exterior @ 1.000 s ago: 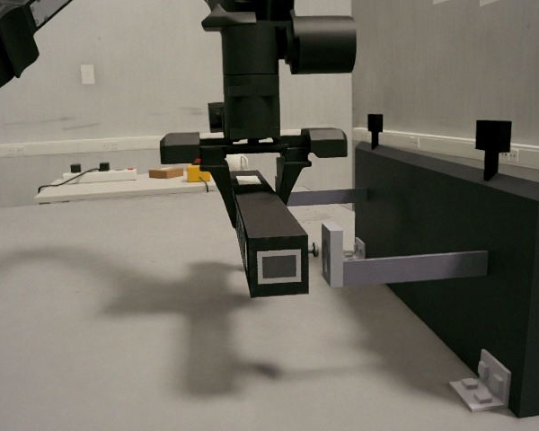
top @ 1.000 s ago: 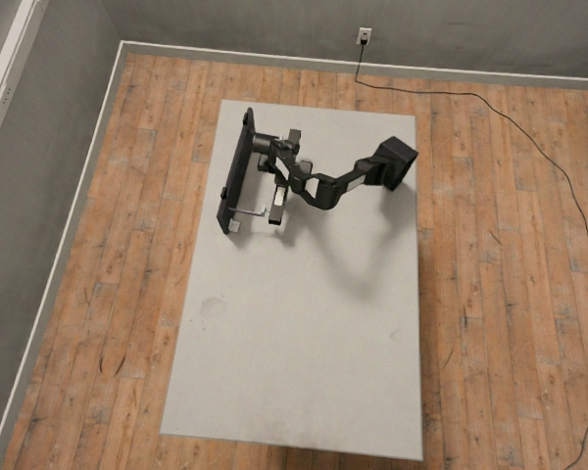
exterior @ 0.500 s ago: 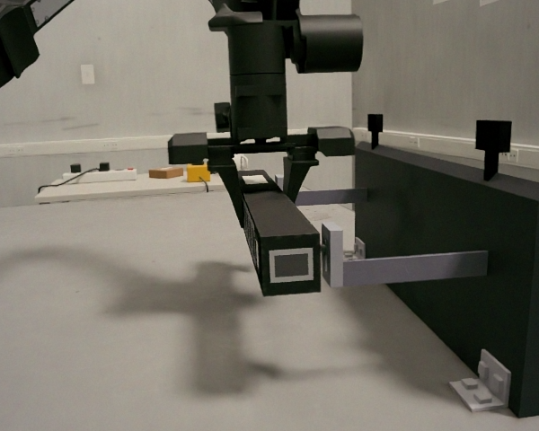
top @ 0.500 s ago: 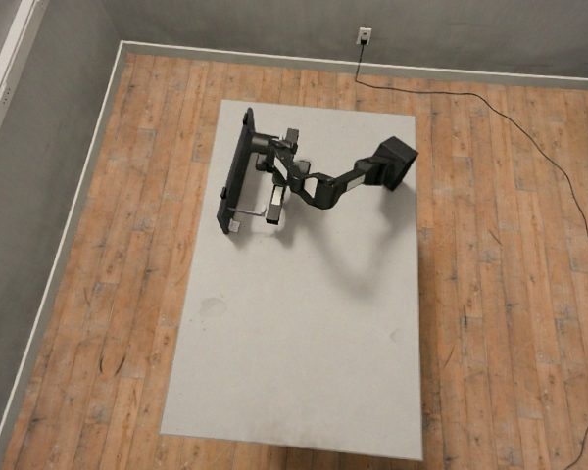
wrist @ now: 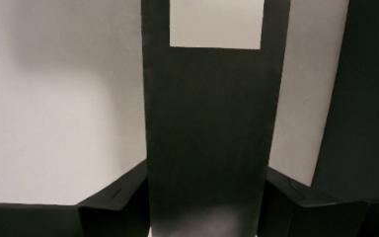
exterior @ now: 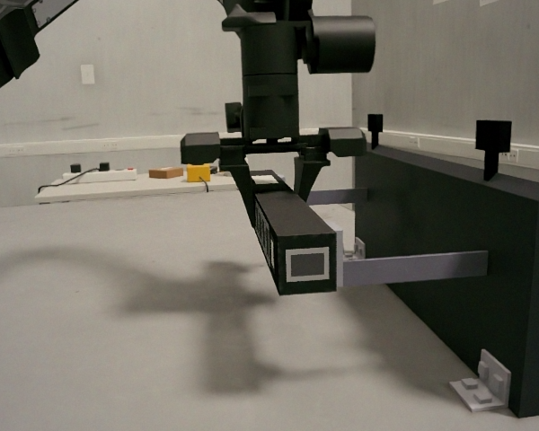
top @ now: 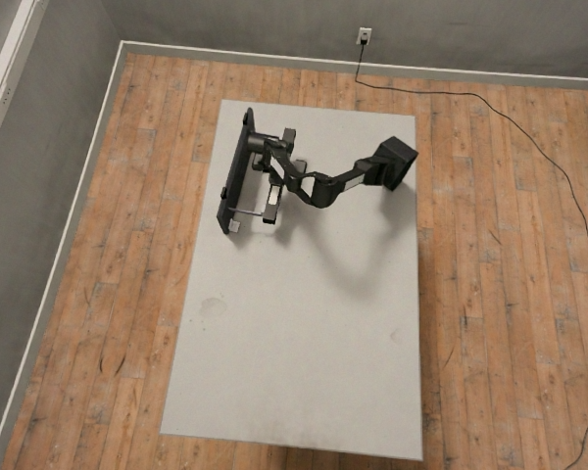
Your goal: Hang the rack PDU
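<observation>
The gripper holds the PDU (exterior: pixel 294 232) beside a keyhole plate (exterior: pixel 339 257).

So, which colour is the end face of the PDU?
The PDU end face is black with a grey rectangle framed in white, clearest in the exterior view.

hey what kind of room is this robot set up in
Probably a lab or workshop. A bare grey table stands on a wood plank floor between plain grey walls, and a side bench behind holds a power strip and small blocks.
</observation>
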{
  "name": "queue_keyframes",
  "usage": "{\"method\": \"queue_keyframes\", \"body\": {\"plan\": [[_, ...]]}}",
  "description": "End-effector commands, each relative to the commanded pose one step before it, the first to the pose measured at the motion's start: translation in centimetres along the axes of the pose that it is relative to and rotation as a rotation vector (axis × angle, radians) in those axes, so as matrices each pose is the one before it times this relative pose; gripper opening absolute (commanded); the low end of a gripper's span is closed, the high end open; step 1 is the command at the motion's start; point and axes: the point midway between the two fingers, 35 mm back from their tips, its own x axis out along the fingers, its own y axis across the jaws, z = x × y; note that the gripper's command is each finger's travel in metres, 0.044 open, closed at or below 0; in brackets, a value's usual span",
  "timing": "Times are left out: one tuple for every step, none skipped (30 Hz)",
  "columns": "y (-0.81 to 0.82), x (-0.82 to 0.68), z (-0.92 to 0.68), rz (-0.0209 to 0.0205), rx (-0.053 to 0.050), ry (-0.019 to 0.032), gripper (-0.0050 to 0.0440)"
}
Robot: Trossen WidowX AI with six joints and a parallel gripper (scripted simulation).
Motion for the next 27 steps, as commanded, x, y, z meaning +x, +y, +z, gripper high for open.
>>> {"method": "queue_keyframes", "body": {"plan": [[-1.064, -0.557, 0.028, -0.02067, -0.0075, 0.00925, -0.0050], [-0.041, -0.001, -0.001, -0.00008, 0.0000, -0.00004, -0.0050], [0.140, 0.049, 0.049, 0.00218, -0.0004, -0.00168, -0.0050], [0.140, 0.049, 0.049, 0.00218, -0.0004, -0.00168, -0.0050], [0.140, 0.049, 0.048, 0.00218, -0.0004, -0.00168, -0.0050], [0.000, 0.000, 0.000, 0.00000, 0.0000, 0.00000, -0.0050], [0.000, 0.000, 0.000, 0.00000, 0.0000, 0.00000, -0.0050], [0.140, 0.049, 0.048, 0.00218, -0.0004, -0.00168, -0.0050], [0.140, 0.049, 0.048, 0.00218, -0.0004, -0.00168, -0.0050], [0.000, 0.000, 0.000, 0.00000, 0.0000, 0.00000, -0.0050], [0.000, 0.000, 0.000, 0.00000, 0.0000, 0.00000, -0.0050], [0.000, 0.000, 0.000, 0.00000, 0.0000, 0.00000, -0.0050], [0.000, 0.000, 0.000, 0.00000, 0.0000, 0.00000, -0.0050], [0.000, 0.000, 0.000, 0.00000, 0.0000, 0.00000, -0.0050], [0.000, 0.000, 0.000, 0.00000, 0.0000, 0.00000, -0.0050], [0.000, 0.000, 0.000, 0.00000, 0.0000, 0.00000, -0.0050], [-0.001, 0.022, -0.003, -0.00013, 0.0000, 0.00006, -0.0050], [-0.002, 0.045, -0.006, -0.00028, 0.0001, 0.00012, -0.0050], [-0.003, 0.072, -0.010, -0.00045, 0.0001, 0.00019, -0.0050], [-0.004, 0.085, -0.016, -0.00058, 0.0002, 0.00024, -0.0050], [-0.004, 0.104, -0.019, -0.00072, 0.0003, 0.00028, -0.0050], [-0.002, 0.108, -0.030, -0.00078, 0.0002, 0.00016, -0.0050], [0.000, 0.000, 0.000, 0.00000, 0.0000, 0.00000, -0.0050], [0.000, 0.000, 0.000, 0.00000, 0.0000, 0.00000, -0.0050], [0.001, 0.147, -0.046, -0.00040, 0.0000, -0.00002, -0.0050], [0.001, 0.111, -0.049, -0.00008, 0.0000, -0.00002, -0.0050], [0.001, 0.089, -0.057, 0.00012, 0.0000, -0.00001, -0.0050]]}}
